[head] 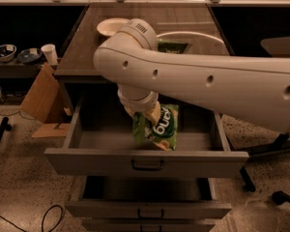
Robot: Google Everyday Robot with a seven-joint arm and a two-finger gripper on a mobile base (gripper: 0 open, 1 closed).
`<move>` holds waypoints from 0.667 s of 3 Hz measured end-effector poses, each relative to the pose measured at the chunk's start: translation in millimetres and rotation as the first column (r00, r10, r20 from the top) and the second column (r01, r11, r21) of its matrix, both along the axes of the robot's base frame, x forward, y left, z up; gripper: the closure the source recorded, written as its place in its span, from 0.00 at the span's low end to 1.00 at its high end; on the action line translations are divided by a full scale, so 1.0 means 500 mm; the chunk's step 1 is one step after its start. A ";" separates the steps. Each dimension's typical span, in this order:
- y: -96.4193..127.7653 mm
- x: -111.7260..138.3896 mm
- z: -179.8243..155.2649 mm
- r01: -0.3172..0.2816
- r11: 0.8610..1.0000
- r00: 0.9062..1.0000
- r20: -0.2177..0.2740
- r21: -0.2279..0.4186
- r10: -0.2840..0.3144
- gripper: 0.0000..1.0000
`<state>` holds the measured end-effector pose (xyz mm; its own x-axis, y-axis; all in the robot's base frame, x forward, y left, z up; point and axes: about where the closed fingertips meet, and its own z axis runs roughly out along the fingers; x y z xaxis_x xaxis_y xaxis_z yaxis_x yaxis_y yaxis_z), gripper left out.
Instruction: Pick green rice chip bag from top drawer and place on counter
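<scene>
The green rice chip bag (pixel 160 128), light green with white "buck" letters, hangs above the floor of the open top drawer (pixel 146 161). My gripper (pixel 146 114) is shut on the bag's upper left edge and holds it lifted inside the drawer. My white arm crosses the frame from the right and hides part of the counter (pixel 92 42). The drawer's dark bail handle (pixel 147 166) is on its front panel.
A white bowl (pixel 110 26) sits on the counter at the left. A darker green bag (pixel 173 46) lies on the counter, mostly hidden by my arm. Lower drawers (pixel 147 210) are partly open. A cardboard box (pixel 41 95) stands at the left. A cup (pixel 50 53) and bowls sit on a side shelf.
</scene>
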<state>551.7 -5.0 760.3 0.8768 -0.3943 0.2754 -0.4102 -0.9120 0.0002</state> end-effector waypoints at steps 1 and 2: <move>-0.021 -0.026 0.088 0.061 0.998 0.996 0.070 0.014 -0.062 1.00; -0.059 -0.040 0.165 0.147 0.988 0.980 0.131 0.045 -0.151 1.00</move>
<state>531.8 -34.6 842.6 0.7637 -0.5291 0.3698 -0.5356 -0.8392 -0.0944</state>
